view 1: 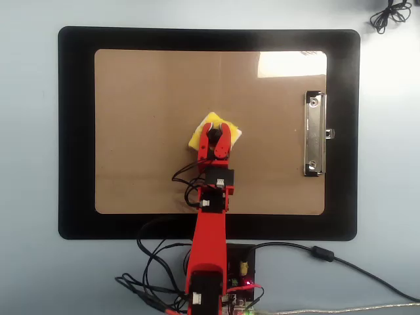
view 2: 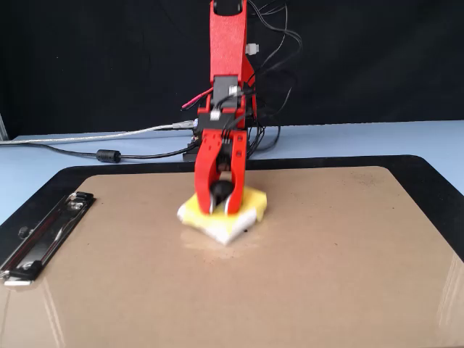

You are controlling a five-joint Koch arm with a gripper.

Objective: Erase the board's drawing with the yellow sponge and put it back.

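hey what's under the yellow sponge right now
The yellow sponge, held by the gripper, lies flat on the board. Whatever ink remains beneath it is covered; only a tiny dark speck shows at its edge.

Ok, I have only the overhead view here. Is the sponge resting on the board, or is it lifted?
Observer: In the fixed view the yellow sponge rests on the board, with its white underlayer down. I see no gap.
Operator: Does the tool grip the sponge body?
Observer: No. The tool has its jaws closed on the black knob, one jaw on each side.
Operator: Do you see any of the drawing?
Observer: Only a tiny dark mark at the sponge's near right edge. I cannot tell if more lies under the sponge.
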